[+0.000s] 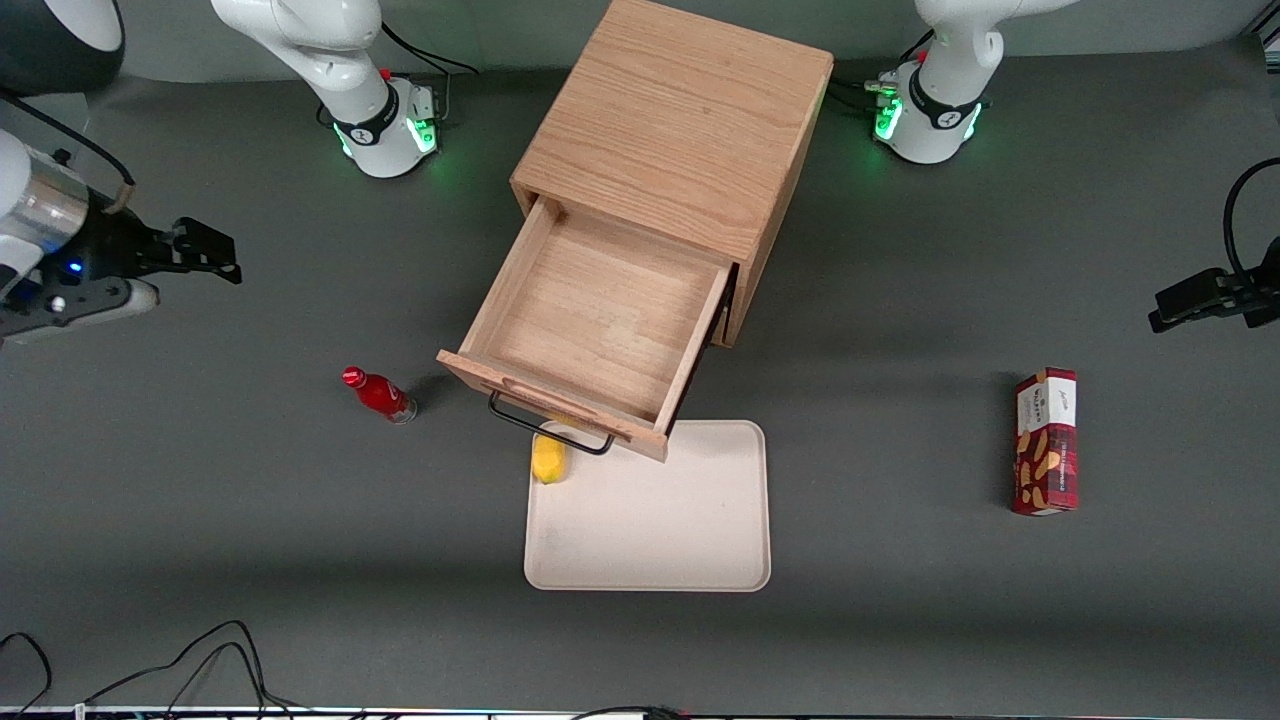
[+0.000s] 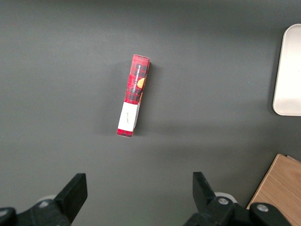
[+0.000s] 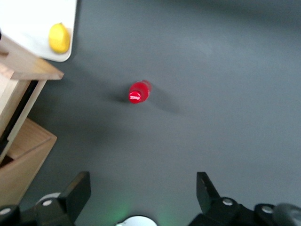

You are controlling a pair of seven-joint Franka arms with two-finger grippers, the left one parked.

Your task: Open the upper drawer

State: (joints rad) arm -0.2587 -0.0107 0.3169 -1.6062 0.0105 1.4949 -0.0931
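Your gripper point(image 1: 215, 252) hangs at the front view's left edge, jaws spread and empty, well apart from the upper drawer point(image 1: 590, 325), which juts fully out mid-frame, handle toward the camera.

Light oak upper drawer point(image 1: 600, 315) pulled wide open, empty tray, black wire handle point(image 1: 548, 428) overhanging a beige tray

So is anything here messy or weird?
Nothing is spilled or broken. The drawer is pulled far out and empty, and its front hangs over the tray, partly covering the lemon. The gripper hangs open, off toward the working arm's end, touching nothing.
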